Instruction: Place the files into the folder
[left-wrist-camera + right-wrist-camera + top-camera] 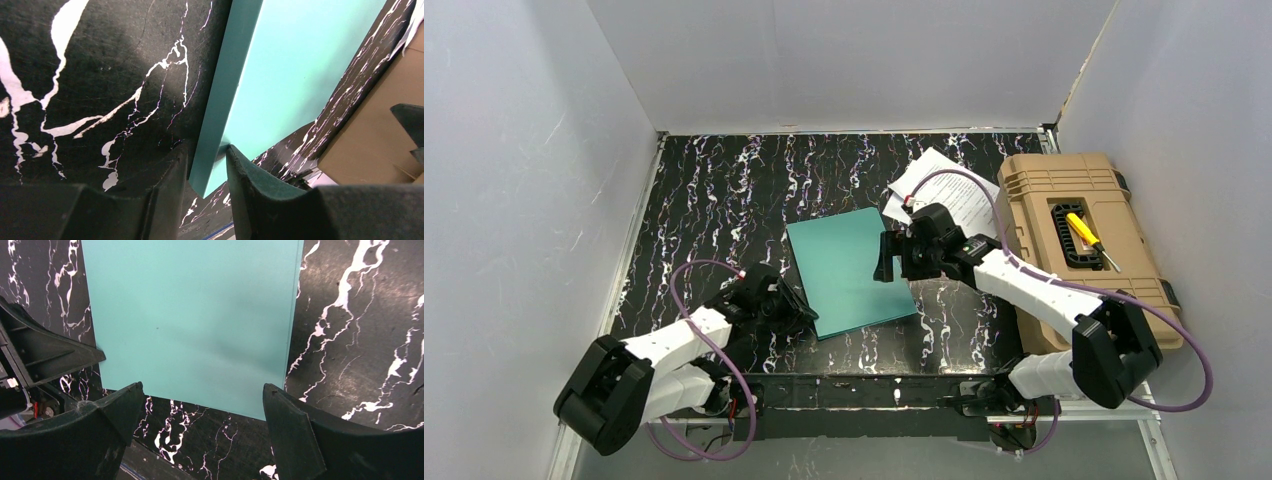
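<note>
Straddling the folder's (849, 270) near-left corner, my left end effector (207, 155) may be grasping it; I cannot tell. My right end effector (202, 395) hangs released over the folder; the files (939, 172) lie beyond it.

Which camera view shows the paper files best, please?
Top external: the files lie fanned beside the toolbox, partly hidden by the right arm. Left wrist catches only a white sliver at its corner; right wrist shows none.
</note>
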